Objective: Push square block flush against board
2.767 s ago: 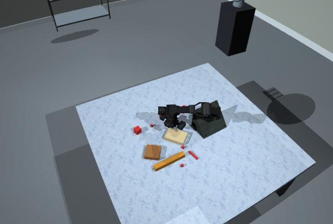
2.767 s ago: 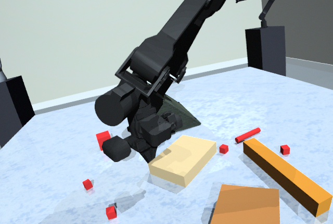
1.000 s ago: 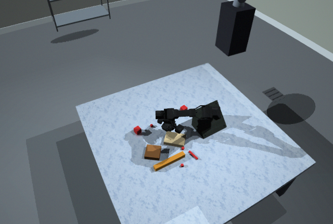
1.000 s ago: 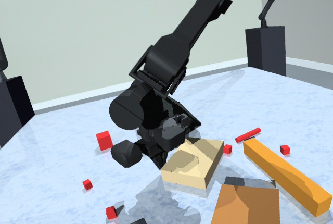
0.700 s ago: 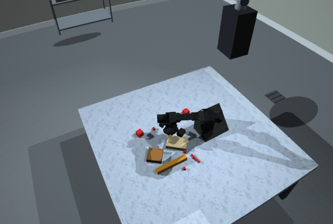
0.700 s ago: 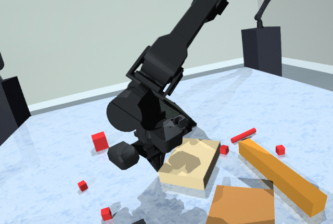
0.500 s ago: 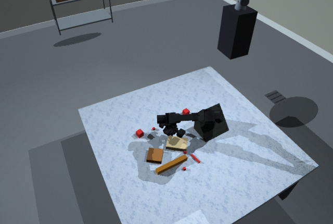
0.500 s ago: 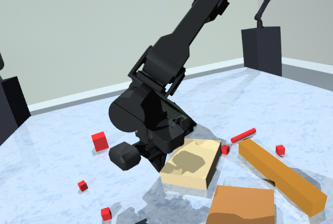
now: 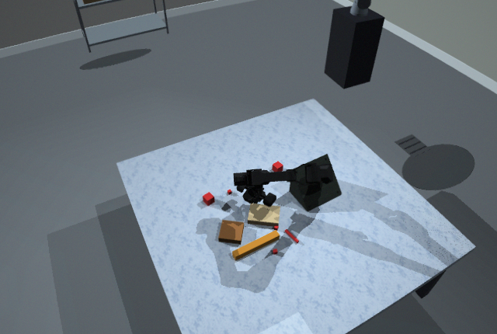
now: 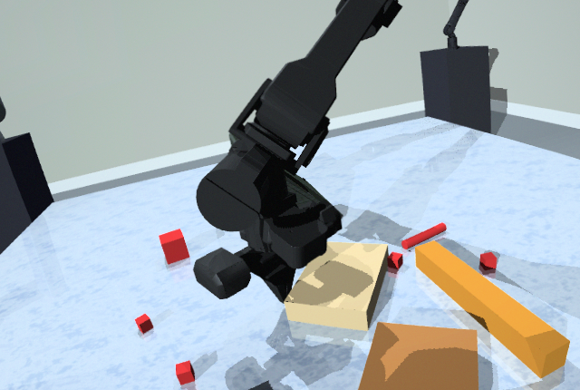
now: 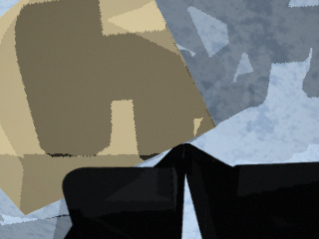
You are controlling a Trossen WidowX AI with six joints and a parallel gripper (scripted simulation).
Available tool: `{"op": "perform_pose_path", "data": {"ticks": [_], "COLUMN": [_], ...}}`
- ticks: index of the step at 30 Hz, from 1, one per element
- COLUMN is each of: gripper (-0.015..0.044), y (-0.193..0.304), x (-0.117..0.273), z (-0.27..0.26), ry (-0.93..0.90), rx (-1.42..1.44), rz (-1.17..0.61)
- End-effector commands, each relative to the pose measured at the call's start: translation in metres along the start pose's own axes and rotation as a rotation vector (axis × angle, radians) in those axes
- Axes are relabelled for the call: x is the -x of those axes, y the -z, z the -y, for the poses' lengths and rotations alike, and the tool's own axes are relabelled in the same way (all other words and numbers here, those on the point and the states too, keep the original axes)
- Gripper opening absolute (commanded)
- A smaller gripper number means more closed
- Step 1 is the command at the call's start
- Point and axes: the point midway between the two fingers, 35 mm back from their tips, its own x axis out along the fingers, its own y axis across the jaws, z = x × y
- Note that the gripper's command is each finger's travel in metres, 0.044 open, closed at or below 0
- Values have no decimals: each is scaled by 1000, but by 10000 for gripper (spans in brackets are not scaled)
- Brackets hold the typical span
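The cream board [image 9: 263,214] [image 10: 337,277] [image 11: 65,90] lies flat on the table. The brown square block [image 9: 231,231] [image 10: 435,353] lies flat beside it, to its lower left in the top view. A narrow gap separates them, and the block sits offset and turned a little against the board. The block is not in the wrist view. My gripper [image 10: 284,300] [image 11: 182,149] is shut and empty, pointing down at the board's corner in the exterior view. Whether it touches the corner I cannot tell. The arm hides its fingertips in the top view.
A long orange bar [image 9: 255,245] [image 10: 487,303] lies beside the block and board. A small red cube [image 9: 276,227] [image 10: 394,260] is close to the board. A red stick [image 9: 291,235] [image 10: 423,236] lies past the bar's end. Several other red cubes are scattered around.
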Motion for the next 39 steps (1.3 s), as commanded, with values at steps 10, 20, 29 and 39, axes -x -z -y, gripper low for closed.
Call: {"op": "perform_pose_path", "data": {"ticks": [10, 20, 29, 39], "gripper": [0, 0, 0, 0], "y": [20, 37, 42, 42], "x": [-1, -2, 1, 53], "z": [1, 1, 1, 2], "ry": [-7, -9, -10, -9], "rx": [2, 2, 2, 2], "rz": [2, 2, 7, 1]}}
